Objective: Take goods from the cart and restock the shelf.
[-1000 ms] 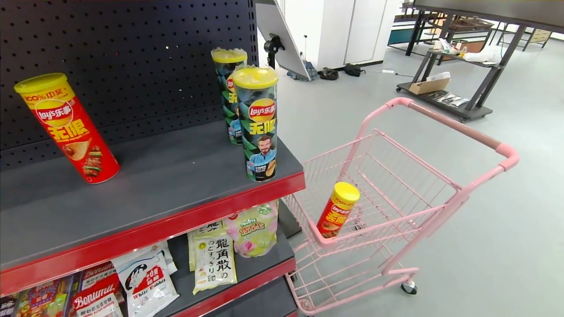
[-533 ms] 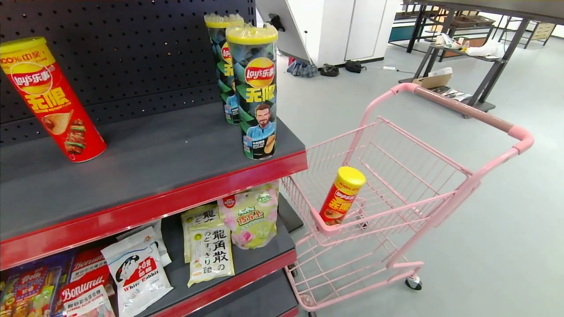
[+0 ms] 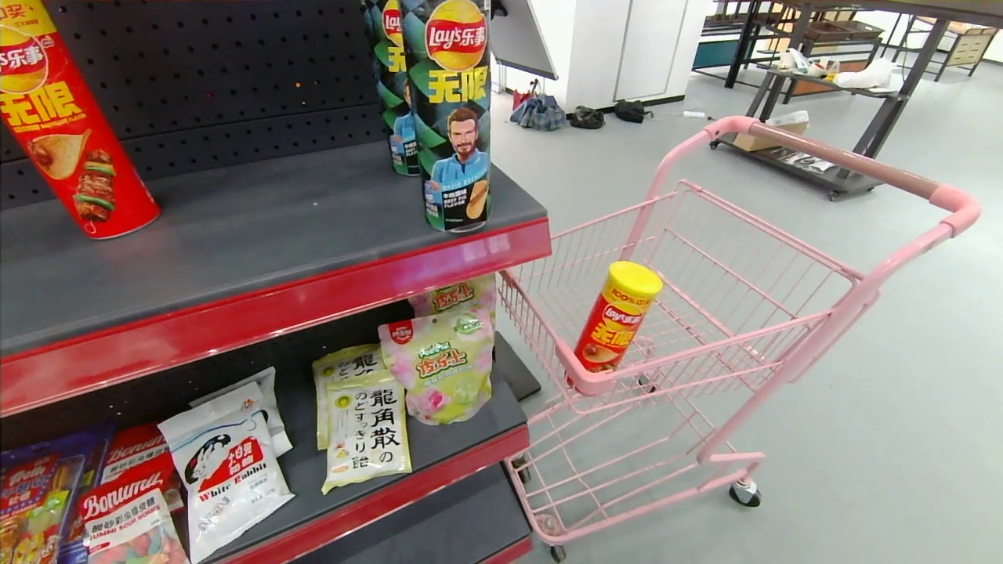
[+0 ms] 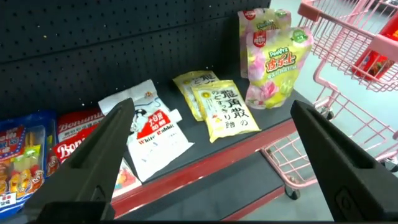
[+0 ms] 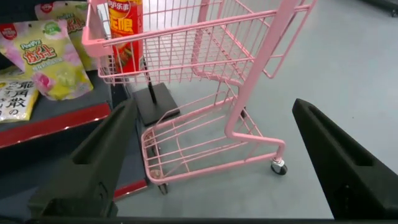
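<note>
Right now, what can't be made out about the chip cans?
- Red cylindrical chip can in pink wire cart: base behind cart's rim, head view.
- Front green-and-black chip can: lid cut off by head view's top edge.
- Rear green can: mostly hidden behind the front one.

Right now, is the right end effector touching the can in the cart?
Apart. In the right wrist view the right end effector hangs open well short of the can, with cart wire and floor between.

Far behind on the grey floor: white cabinet, dark bags lying at its foot, black metal rack holding boxes
</note>
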Robot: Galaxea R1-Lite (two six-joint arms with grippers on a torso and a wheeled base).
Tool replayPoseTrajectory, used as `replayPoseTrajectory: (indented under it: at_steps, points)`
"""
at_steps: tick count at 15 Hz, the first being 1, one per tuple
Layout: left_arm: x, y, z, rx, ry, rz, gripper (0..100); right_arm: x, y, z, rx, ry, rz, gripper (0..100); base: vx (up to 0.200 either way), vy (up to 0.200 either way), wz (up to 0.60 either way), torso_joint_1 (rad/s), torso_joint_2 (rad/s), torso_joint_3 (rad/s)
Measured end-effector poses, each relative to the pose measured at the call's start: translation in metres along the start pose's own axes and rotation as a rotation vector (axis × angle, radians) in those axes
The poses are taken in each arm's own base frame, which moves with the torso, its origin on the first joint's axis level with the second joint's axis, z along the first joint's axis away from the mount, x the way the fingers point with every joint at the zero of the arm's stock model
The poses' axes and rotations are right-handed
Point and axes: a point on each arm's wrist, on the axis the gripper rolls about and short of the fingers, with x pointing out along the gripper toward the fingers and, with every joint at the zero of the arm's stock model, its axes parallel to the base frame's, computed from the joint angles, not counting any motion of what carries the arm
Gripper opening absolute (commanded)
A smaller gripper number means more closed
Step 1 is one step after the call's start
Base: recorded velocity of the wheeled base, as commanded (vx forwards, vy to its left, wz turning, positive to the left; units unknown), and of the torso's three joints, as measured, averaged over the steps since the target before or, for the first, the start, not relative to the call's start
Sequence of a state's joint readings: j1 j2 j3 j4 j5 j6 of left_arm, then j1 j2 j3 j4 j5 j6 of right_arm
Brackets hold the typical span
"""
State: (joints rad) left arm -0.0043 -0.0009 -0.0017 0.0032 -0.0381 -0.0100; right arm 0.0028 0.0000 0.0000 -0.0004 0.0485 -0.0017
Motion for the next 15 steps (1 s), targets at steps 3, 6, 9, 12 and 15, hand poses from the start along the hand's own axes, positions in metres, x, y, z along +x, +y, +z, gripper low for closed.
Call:
replayPoseTrajectory:
  at_steps: [3, 6, 9, 12, 15]
  points:
    - [0.000, 0.000, 0.000, 0.000, 0.000, -0.001, 100, -0.002, 0.001, 0.015, 0.002, -0.027, 0.052, 100, 0.000, 0.000, 0.00, 0.000, 0.00, 0.000]
    - [0.000, 0.000, 0.000, 0.000, 0.000, 0.000, 100, 0.005, 0.001, 0.077, 0.055, -0.065, 0.114, 100, 0.000, 0.000, 0.00, 0.000, 0.00, 0.000]
    - [0.000, 0.000, 0.000, 0.000, 0.000, -0.001, 100, 0.065, 0.003, 0.134, 0.069, 0.017, 0.204, 100, 0.000, 0.000, 0.00, 0.000, 0.00, 0.000]
    - [0.000, 0.000, 0.000, 0.000, 0.000, -0.001, 100, 0.155, 0.016, 0.148, 0.098, 0.128, 0.301, 100, 0.000, 0.000, 0.00, 0.000, 0.00, 0.000]
    - [0.000, 0.000, 0.000, 0.000, 0.000, 0.000, 100, 0.231, 0.035, 0.126, 0.116, 0.217, 0.377, 100, 0.000, 0.000, 0.00, 0.000, 0.00, 0.000]
